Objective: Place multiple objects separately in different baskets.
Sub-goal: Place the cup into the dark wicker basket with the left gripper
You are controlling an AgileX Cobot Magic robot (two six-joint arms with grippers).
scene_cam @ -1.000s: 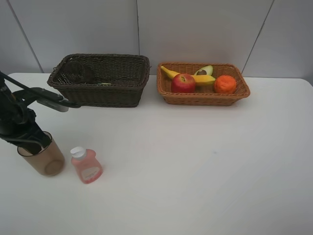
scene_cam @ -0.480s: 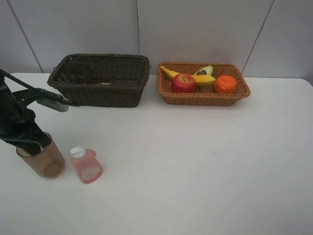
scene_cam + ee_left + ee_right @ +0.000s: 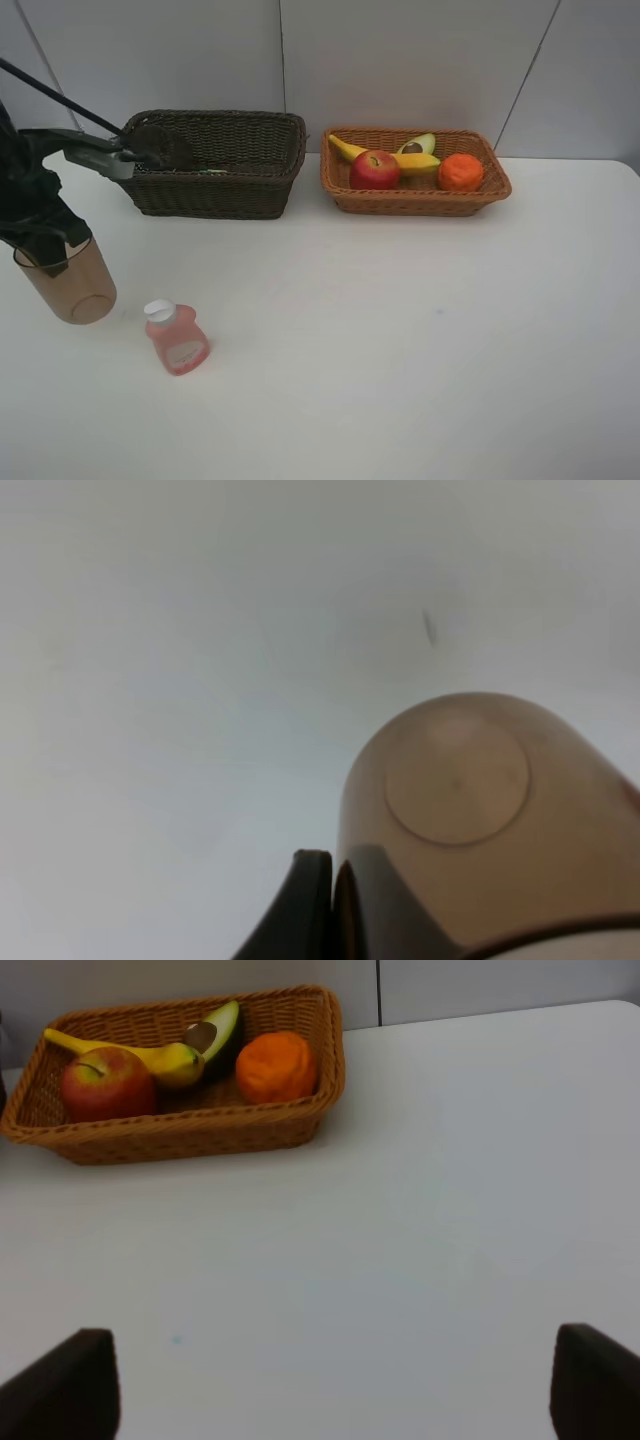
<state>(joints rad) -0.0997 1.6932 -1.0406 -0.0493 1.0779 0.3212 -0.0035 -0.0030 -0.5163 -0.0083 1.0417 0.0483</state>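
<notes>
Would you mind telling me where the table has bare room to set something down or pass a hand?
The widest free patch runs from the pink bottle rightward, in front of both baskets. A narrow lane separates the dark basket from the tan basket. It is crowded at far left, around the left gripper holding the cup.

White table (image 3: 400,330) with dark brown basket (image 3: 215,165), light tan basket (image 3: 415,195), pink bottle (image 3: 176,337).
</notes>
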